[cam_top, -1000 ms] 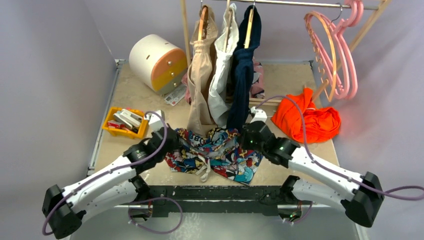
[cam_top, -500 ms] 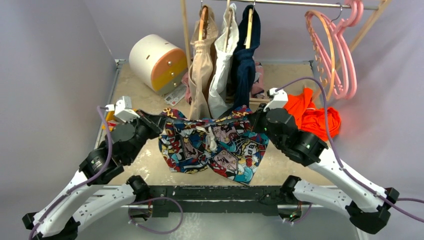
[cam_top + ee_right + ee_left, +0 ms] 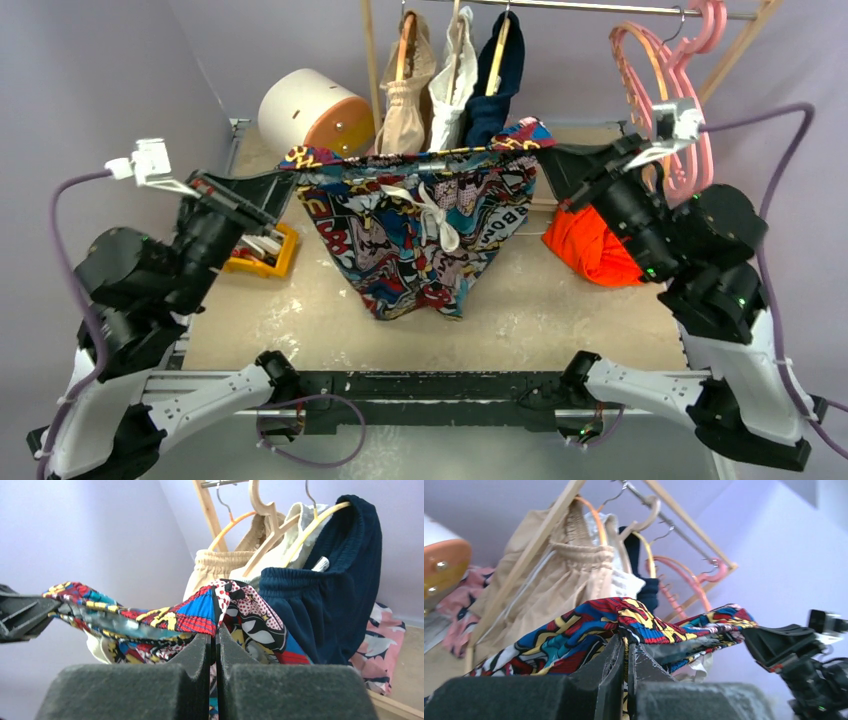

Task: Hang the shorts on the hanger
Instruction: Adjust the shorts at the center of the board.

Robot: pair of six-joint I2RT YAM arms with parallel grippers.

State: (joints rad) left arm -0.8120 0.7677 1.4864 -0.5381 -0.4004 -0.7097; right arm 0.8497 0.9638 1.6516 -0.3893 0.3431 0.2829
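Observation:
The comic-print shorts [image 3: 410, 225] hang in the air above the table, waistband stretched level between my two grippers, white drawstring [image 3: 432, 212] dangling in front. My left gripper [image 3: 288, 168] is shut on the waistband's left end and my right gripper [image 3: 545, 152] is shut on its right end. The left wrist view shows the fingers [image 3: 626, 642] pinching the shorts [image 3: 589, 625]. The right wrist view shows the same for its fingers [image 3: 215, 636] and the shorts [image 3: 192, 612]. The peach hanger [image 3: 628, 30] hangs on the rail at the far right, behind my right wrist.
Beige [image 3: 402, 95], white [image 3: 450, 85] and navy [image 3: 497, 80] garments hang on wooden hangers just behind the shorts. Pink hangers [image 3: 703, 150] hang beside the peach one. An orange garment [image 3: 590, 245], a yellow bin [image 3: 268, 252] and a white-orange drum [image 3: 310, 110] sit on the table.
Both arms lifted the shorts off the table, up and back toward the rail. The waistband went from bunched low to stretched taut and high.

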